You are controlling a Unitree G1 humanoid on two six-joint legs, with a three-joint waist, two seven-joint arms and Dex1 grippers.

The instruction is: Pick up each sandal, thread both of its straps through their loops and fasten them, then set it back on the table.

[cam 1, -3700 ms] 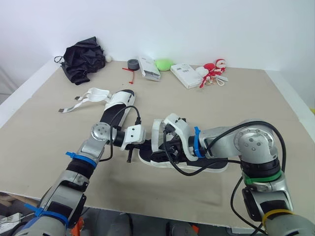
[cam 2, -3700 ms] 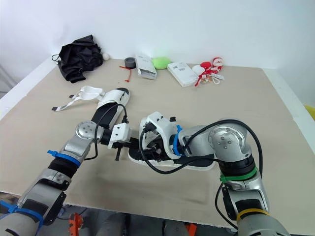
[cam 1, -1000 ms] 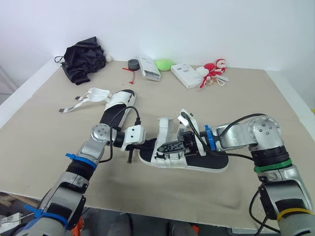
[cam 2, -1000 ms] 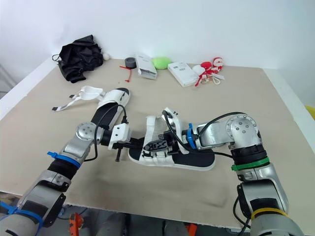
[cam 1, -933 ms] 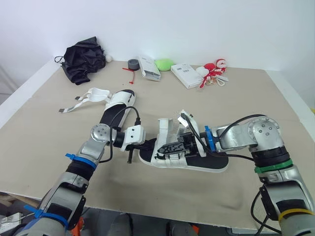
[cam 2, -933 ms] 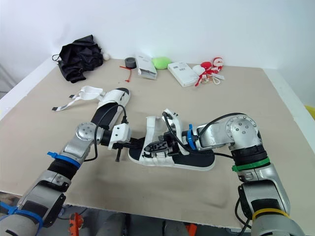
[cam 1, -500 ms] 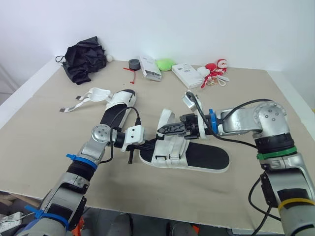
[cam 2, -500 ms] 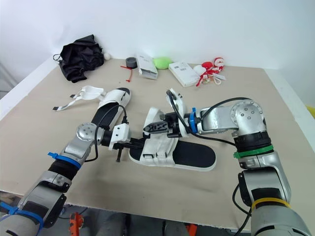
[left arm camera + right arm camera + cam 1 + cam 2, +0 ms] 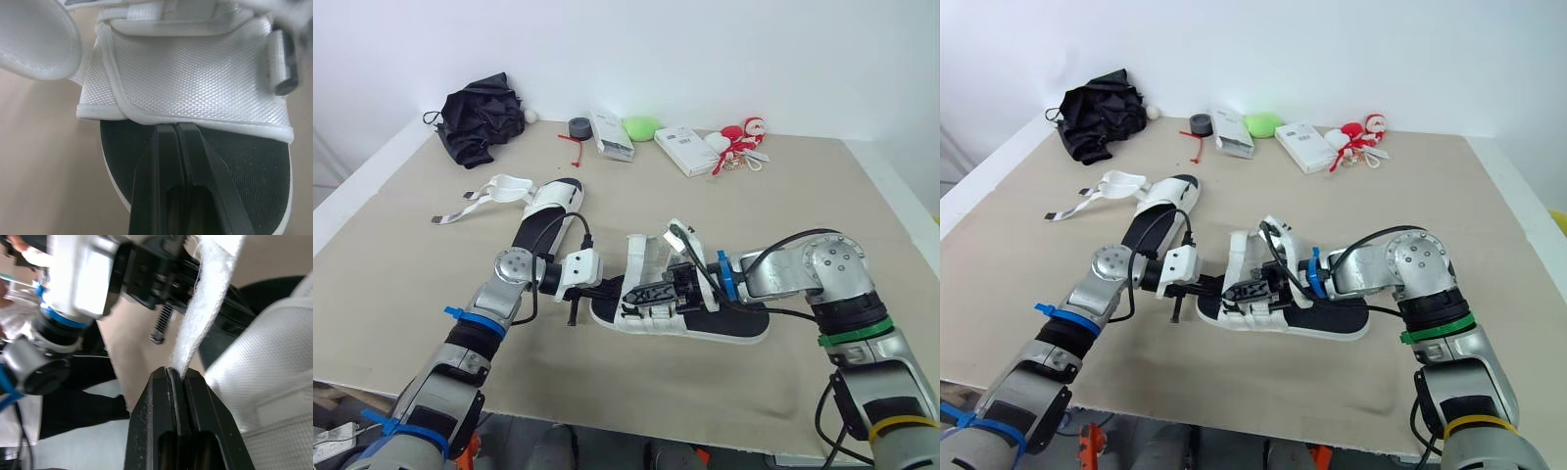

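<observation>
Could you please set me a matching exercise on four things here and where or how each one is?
1. left gripper
2. right gripper
3. far sandal
4. black bundle

A. at the far left corner of the table
B. shut on a white strap
C. shut on the upper of the near sandal
D. lying with its strap loose

Pairs: 1-C, 2-B, 3-D, 4-A.

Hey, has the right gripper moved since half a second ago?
Yes. Against the near sandal, the right gripper has moved toward the robot, from above the sandal's far edge to above its upper, with the strap pinched in it.
</observation>
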